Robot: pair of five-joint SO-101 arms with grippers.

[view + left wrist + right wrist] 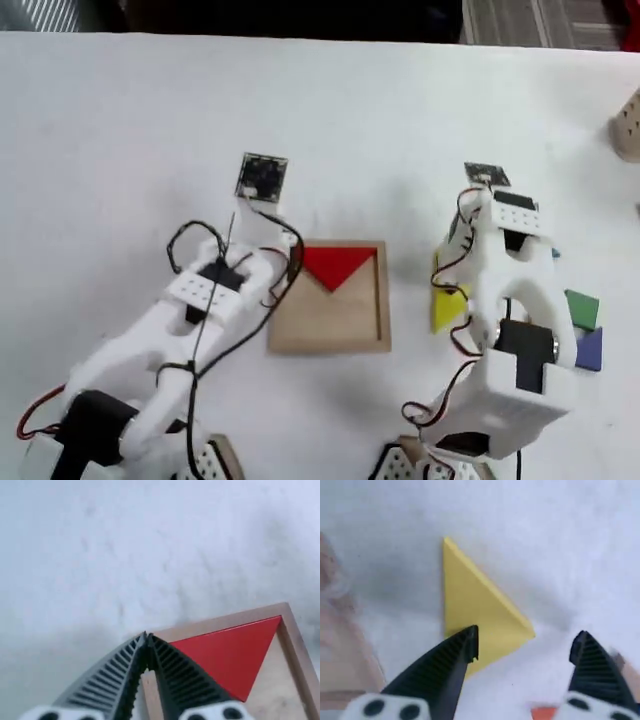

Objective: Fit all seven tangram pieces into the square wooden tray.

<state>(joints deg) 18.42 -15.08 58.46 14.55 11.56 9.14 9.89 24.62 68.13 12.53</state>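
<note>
The square wooden tray lies between the two arms, and a red triangle rests inside it against the far rim. In the left wrist view my left gripper is shut with nothing in it, its tip over the tray's rim at a corner, beside the red triangle. A yellow triangle lies flat on the table to the right of the tray. My right gripper hangs open just above it, one finger over the piece's edge and the other over bare table.
A green piece and a blue piece lie right of the right arm. An orange piece peeks out under the right gripper. A pale wooden object stands at the table's right edge. The left arm reaches in from the near left.
</note>
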